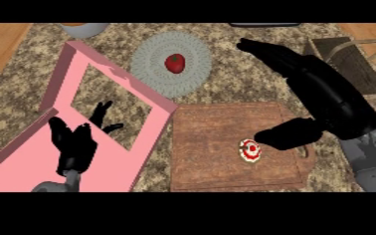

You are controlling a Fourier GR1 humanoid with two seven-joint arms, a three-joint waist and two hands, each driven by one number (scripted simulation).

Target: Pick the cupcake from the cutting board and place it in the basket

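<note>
A small cupcake (250, 150) with red and white topping sits on the right part of the brown wooden cutting board (213, 149). My right hand (330, 97) hangs over the board's right side, open. Its long fingers (268, 52) stretch straight up and to the left, and its thumb (288, 134) lies just right of the cupcake, close to it or touching it. The basket (351, 59), dark wicker with a handle, stands at the right edge, partly hidden behind that hand. My left hand (73, 142) rests open at the lower left, fingers up.
A pink frame-shaped tray (110, 74) lies slantwise on the left under my left hand. A round woven plate (158, 55) holding a red tomato (175, 62) sits behind the board. A grey bowl (84, 28) shows at the top left edge.
</note>
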